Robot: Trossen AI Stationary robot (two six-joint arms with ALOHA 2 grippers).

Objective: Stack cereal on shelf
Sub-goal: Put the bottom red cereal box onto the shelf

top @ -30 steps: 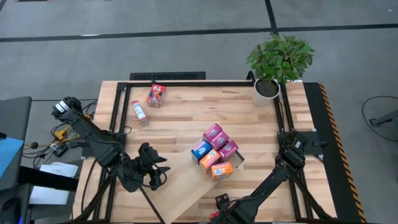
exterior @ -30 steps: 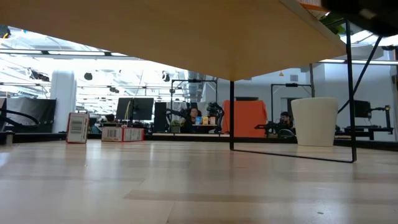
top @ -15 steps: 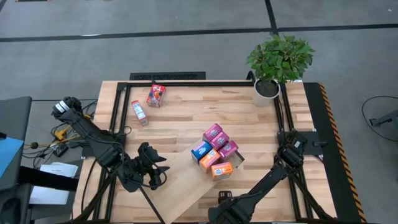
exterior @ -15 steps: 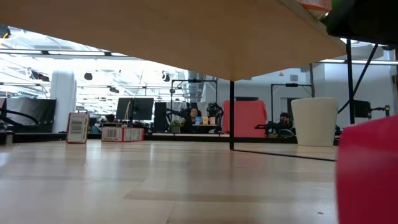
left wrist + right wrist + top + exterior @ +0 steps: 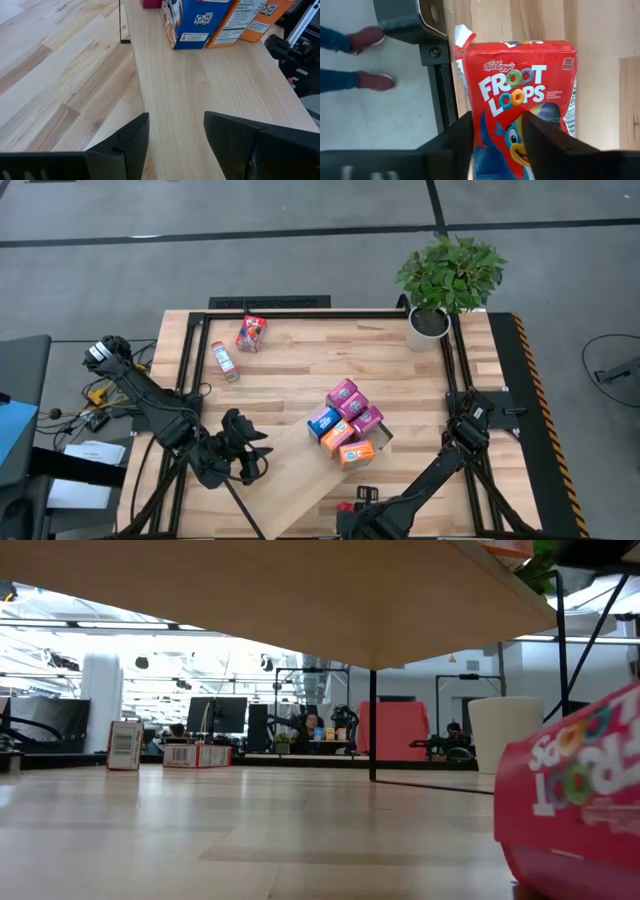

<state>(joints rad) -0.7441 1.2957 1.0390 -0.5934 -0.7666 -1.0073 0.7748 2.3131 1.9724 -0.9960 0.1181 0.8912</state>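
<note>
Print: the red box [image 5: 520,95] reads "Kellogg's FROOT LOOPS".
Right pincer [image 5: 495,135]: at the tabletop's [image 5: 300,360] near edge, fingers closing over the red box's front face, not yet grasping it.
Left pincer [image 5: 175,130]: fingers apart, nothing between them, over the shelf's [image 5: 200,90] left end.
Cereal: boxes [image 5: 347,423] clustered on the shelf's right end; two boxes [image 5: 237,345] far left on the tabletop.

Bright even overhead light, soft shadows, window glare behind; near red box [image 5: 575,805] perhaps blurred.
</note>
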